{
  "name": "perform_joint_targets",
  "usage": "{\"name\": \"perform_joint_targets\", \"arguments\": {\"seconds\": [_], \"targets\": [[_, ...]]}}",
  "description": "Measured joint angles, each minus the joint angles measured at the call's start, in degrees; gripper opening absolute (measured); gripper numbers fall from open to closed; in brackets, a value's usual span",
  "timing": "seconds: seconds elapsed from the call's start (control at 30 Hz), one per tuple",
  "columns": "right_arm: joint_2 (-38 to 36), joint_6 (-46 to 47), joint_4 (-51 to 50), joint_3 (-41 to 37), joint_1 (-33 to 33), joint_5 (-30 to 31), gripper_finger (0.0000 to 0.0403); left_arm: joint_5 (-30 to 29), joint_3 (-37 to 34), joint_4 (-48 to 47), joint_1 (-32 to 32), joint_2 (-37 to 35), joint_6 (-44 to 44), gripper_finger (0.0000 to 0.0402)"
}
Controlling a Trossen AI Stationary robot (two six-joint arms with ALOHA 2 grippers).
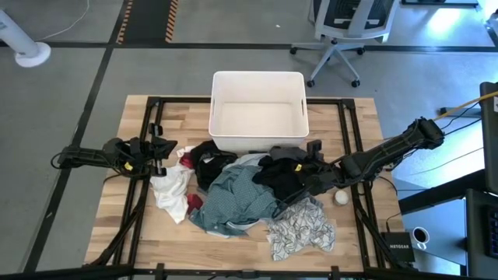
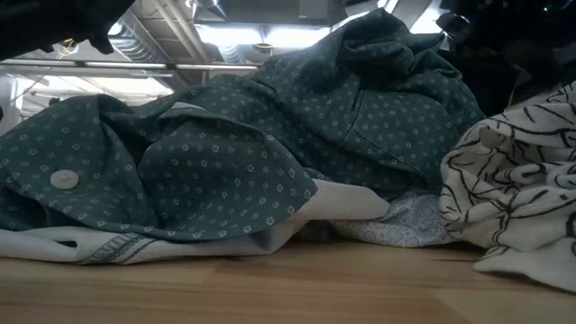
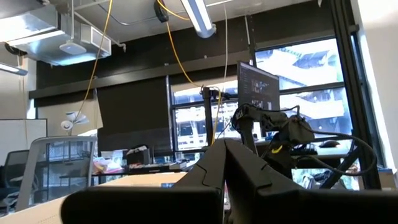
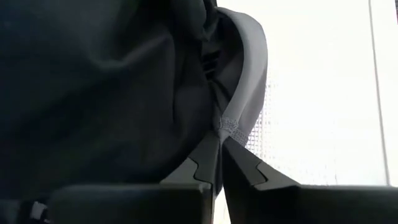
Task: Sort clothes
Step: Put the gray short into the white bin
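Observation:
The clothes lie in a pile mid-table: a blue-grey dotted shirt [image 1: 233, 198] [image 2: 270, 153], a white piece [image 1: 171, 188], a small red piece [image 1: 194, 204], black pieces [image 1: 210, 167] and a grey-white patterned piece [image 1: 299, 227] [image 2: 517, 180]. My right gripper [image 1: 305, 173] [image 4: 221, 146] reaches in from the right and is shut on a black garment [image 1: 282, 177] on the pile's right side. My left gripper [image 1: 167, 148] [image 3: 224, 155] is shut and empty at the pile's left edge, above the white piece. My right gripper pinches a stitched hem edge [image 4: 227, 123] of the black garment between its two fingertips. It comes from the table's right side. The cloth bunches in front of the wrist camera, and the rest of the garment rests on the pile.
A white rectangular tub [image 1: 258, 144] stands just behind the pile at the far centre. A small white cylinder stands on the table right of the pile, beside the right arm. Bare wood shows along the near edge [image 1: 156, 249].

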Motion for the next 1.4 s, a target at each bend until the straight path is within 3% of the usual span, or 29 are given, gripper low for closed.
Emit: {"name": "perform_joint_targets", "arguments": {"seconds": [0.2, 0.47, 0.87, 1.4], "targets": [[-0.3, -1.6, -0.9, 0.4, 0.0, 0.2, 0.0009, 0.0, 0.0, 0.1, 0.0, 0.0, 1.1, 0.0001], [-0.7, -3.7, -5.9, 7.6, 0.0, 0.1, 0.0006, 0.0, 0.0, 0.2, 0.0, 0.0, 1.1, 0.0001], [-1.0, -7.7, -13.6, 16.0, 0.0, 8.7, 0.0003, 0.0, 0.0, 0.2, 0.0, 0.0, 2.6, 0.0001], [-10.2, -13.3, -14.1, 25.7, 0.0, 16.7, 0.0012, -0.8, 0.0, 0.1, 0.0, 0.0, 3.2, 0.0001]]}}
